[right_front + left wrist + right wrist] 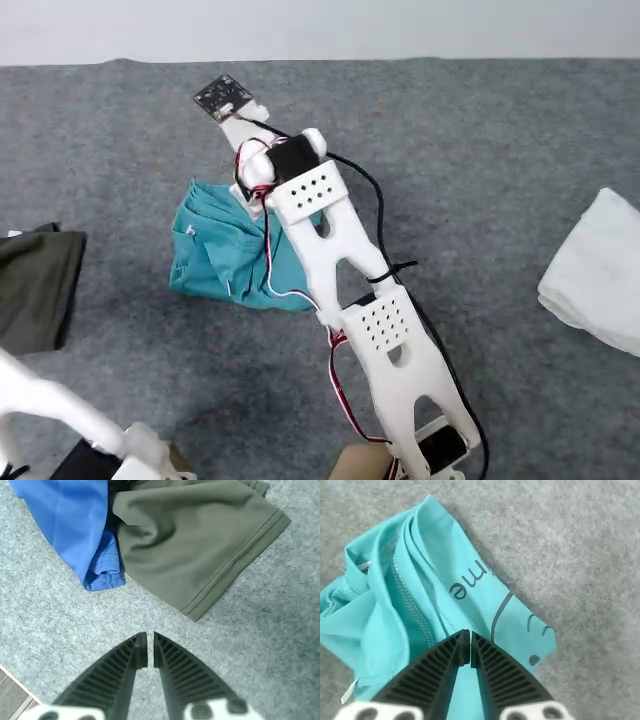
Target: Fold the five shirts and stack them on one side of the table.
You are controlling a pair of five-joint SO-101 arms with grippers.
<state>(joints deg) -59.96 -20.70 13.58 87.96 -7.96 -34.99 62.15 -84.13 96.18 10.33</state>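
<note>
right gripper (470, 641) is closed up tight, tips parked right over the crumpled teal shirt (435, 555) beneath it

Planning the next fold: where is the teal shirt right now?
In the high view the teal shirt lies crumpled left of centre, under the right gripper, with the olive shirt further left.

White shirt (598, 272) and olive shirt (36, 288) partly beyond high-view edges.

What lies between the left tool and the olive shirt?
Nothing but bare grey table cover: the left wrist view shows the left tool short of the olive shirt, apart from its hem.
</note>
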